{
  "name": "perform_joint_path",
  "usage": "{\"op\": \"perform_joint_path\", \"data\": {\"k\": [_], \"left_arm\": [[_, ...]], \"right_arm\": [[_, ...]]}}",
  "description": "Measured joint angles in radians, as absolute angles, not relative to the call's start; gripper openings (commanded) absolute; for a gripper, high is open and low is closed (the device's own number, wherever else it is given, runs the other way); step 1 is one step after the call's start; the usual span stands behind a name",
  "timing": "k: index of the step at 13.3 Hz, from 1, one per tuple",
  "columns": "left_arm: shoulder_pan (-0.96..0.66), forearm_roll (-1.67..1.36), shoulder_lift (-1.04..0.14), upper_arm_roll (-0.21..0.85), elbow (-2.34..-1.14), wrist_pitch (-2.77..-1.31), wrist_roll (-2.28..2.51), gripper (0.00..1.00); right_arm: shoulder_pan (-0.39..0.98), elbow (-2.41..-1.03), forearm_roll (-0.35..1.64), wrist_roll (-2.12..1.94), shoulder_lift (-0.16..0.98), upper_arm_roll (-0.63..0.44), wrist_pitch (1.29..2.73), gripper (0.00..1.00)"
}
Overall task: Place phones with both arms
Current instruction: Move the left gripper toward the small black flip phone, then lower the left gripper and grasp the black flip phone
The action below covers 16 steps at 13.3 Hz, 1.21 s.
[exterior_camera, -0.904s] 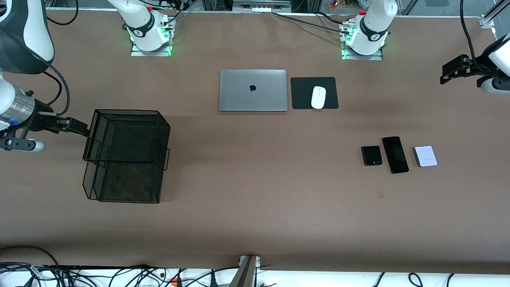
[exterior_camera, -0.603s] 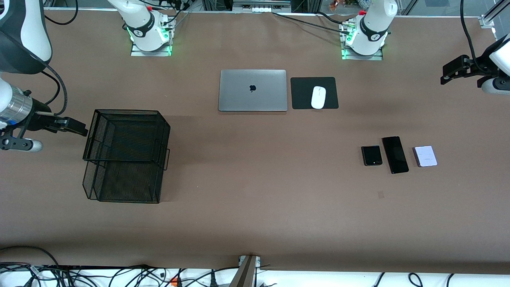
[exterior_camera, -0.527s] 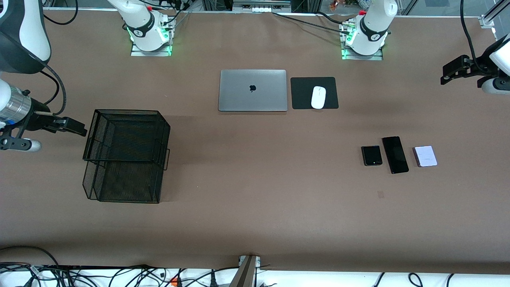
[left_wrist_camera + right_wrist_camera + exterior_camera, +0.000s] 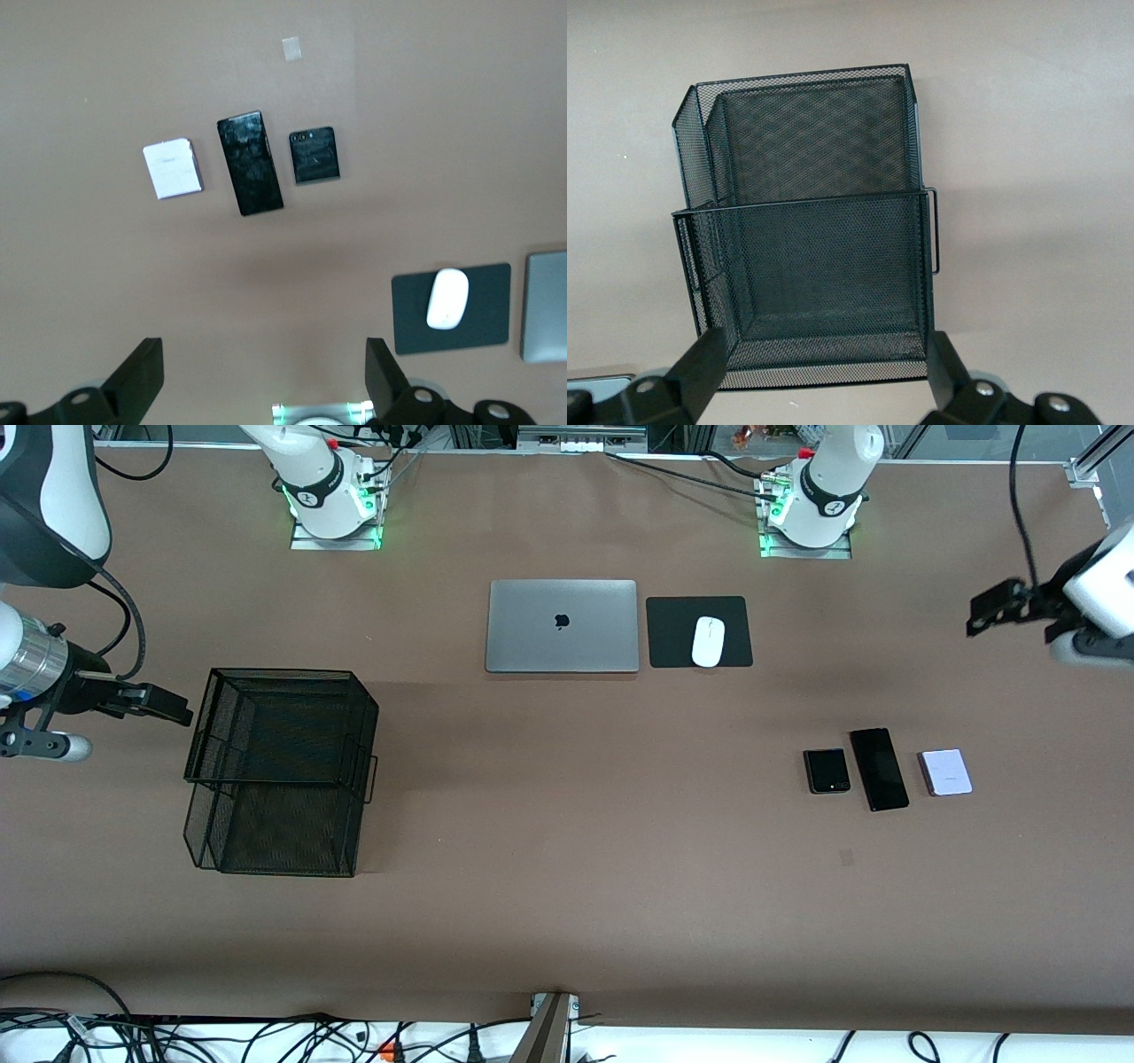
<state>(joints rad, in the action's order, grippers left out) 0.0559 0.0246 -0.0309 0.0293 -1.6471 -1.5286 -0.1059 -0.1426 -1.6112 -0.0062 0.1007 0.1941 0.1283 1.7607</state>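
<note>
Three phones lie side by side toward the left arm's end of the table: a small squarish black one (image 4: 827,771) (image 4: 313,155), a long black one (image 4: 879,769) (image 4: 250,162) and a small pale lavender-white one (image 4: 945,772) (image 4: 172,168). My left gripper (image 4: 992,607) (image 4: 263,376) hangs open and empty in the air at that end of the table, well apart from the phones. At the right arm's end my right gripper (image 4: 164,704) (image 4: 824,367) is open and empty beside the black mesh basket (image 4: 282,766) (image 4: 806,221).
A closed grey laptop (image 4: 562,625) lies near the arms' bases, with a white mouse (image 4: 708,641) (image 4: 447,298) on a black pad (image 4: 699,631) beside it. Bare brown tabletop stretches between the basket and the phones.
The left gripper has shifted a little toward the table's middle and tilted. The right gripper has stayed in place beside the basket. The phones have not moved.
</note>
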Motion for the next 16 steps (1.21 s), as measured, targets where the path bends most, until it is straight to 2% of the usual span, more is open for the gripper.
{"op": "perform_joint_path", "data": {"k": [4,10,16], "left_arm": [[0.072,0.025,-0.126,0.029,-1.742,-1.711,-0.106,1.00],[0.074,0.025,-0.174,0.029,-1.950,-2.042,-0.087,1.00],[0.064,0.025,-0.316,0.044,-2.061,-2.355,0.005,1.00]], "right_arm": [[-0.143,-1.611,-0.006,0.101,0.194,0.128,1.760,1.00],[-0.143,-1.611,-0.006,0.101,0.194,0.128,1.759,1.00],[-0.143,-1.611,-0.006,0.101,0.194,0.127,1.758,1.00]]}}
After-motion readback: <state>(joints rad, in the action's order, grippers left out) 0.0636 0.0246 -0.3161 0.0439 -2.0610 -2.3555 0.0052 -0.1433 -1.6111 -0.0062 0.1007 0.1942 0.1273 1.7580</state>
